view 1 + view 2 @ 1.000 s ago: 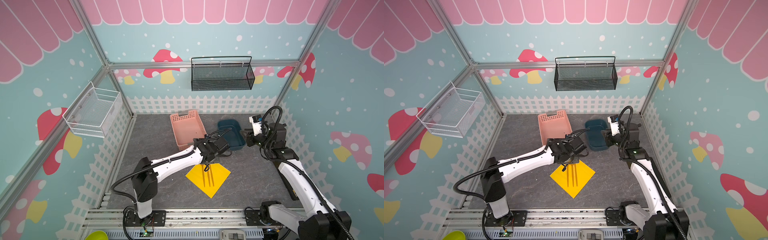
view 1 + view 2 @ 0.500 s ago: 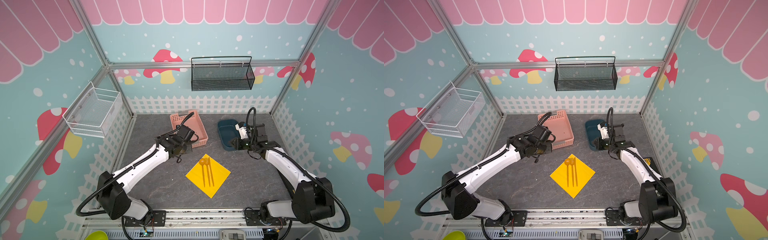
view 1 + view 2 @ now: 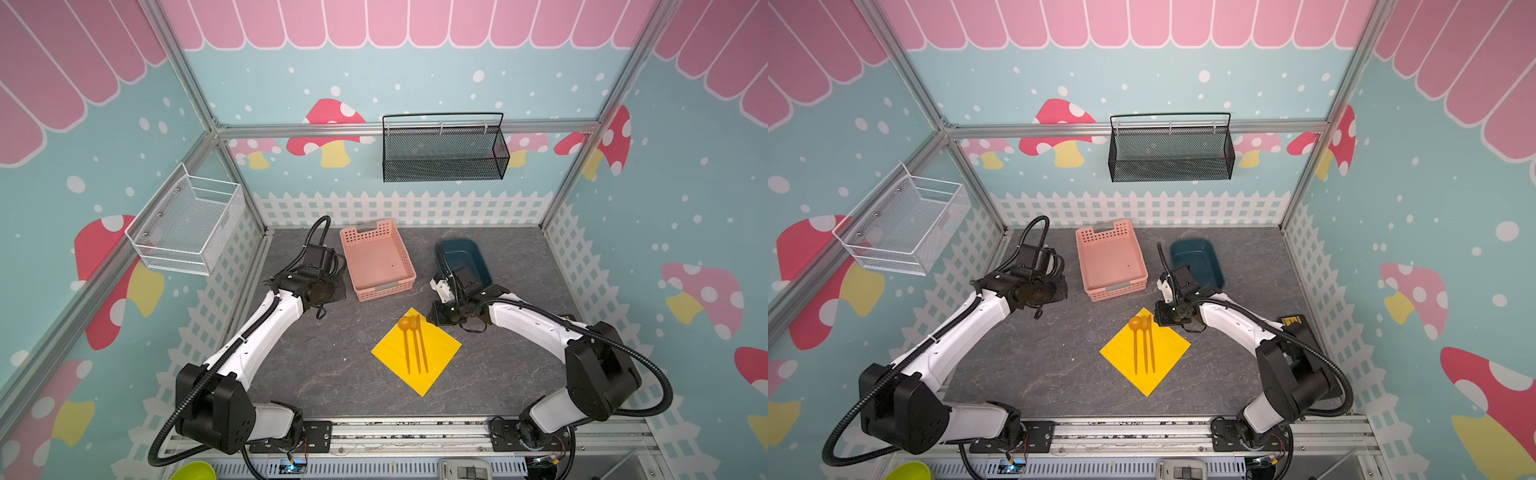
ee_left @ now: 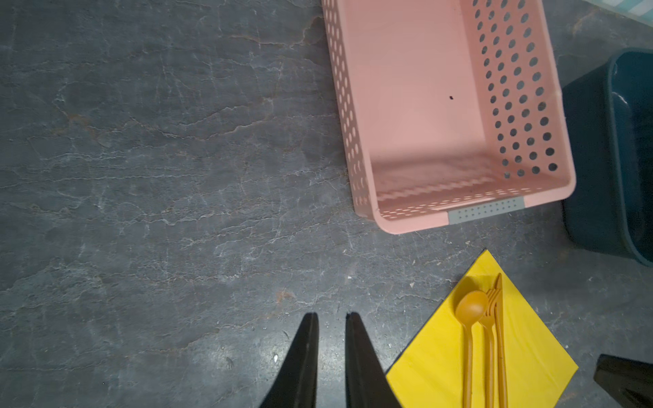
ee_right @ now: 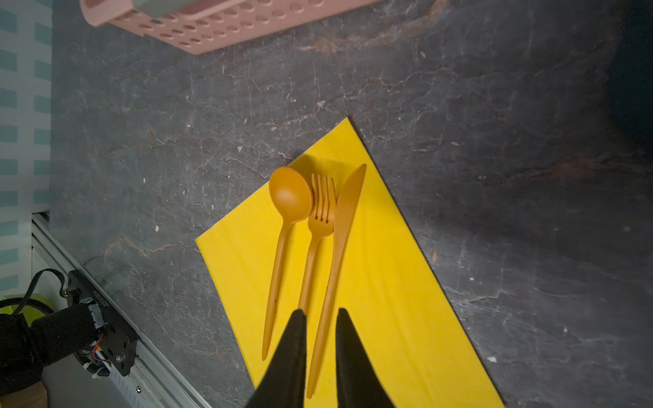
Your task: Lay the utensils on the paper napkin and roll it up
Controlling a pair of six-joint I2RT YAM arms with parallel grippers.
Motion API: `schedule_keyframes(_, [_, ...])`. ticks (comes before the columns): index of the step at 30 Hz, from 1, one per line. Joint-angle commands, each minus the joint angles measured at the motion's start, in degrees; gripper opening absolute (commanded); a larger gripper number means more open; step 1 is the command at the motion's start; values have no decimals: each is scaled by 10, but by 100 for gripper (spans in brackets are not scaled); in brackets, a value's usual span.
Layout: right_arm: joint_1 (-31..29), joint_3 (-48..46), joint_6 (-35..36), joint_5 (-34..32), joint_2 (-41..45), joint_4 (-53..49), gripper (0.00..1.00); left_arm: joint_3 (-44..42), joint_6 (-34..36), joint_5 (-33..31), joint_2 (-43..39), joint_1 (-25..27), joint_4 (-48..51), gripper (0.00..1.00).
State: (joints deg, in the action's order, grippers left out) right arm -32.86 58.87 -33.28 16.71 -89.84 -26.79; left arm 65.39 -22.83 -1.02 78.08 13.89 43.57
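- The spoon (image 5: 289, 197) now lies free on the paper napkin (image 3: 436, 361), hard against the fork (image 5: 319, 215) and knife (image 5: 344, 219). All three run from the napkin's far corner across its middle.
- The left tool (image 4: 330, 318), over that corner a second ago, has backed well off the napkin's left side, jaws a slit apart, empty.
- The right tool (image 5: 319, 311) has swung down beside the napkin's far-right edge, jaws narrowed to a slit, gripping nothing.
- I judge placing is done and rolling comes next.
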Motion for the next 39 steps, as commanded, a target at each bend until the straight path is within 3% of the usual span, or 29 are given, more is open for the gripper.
schedule_keyframes(1, [-13,25,-29,-34,-27,-21,18,-7,27,38,-14,-29,-18,18])
schedule_keyframes(15, [-51,68,-42,-53,-126,-51,19,-14,14,32,-26,-50,-22,19])
schedule_keyframes(39, [-66,74,-58,-73,-163,-65,21,-15,3,56,-17,-75,-30,18])
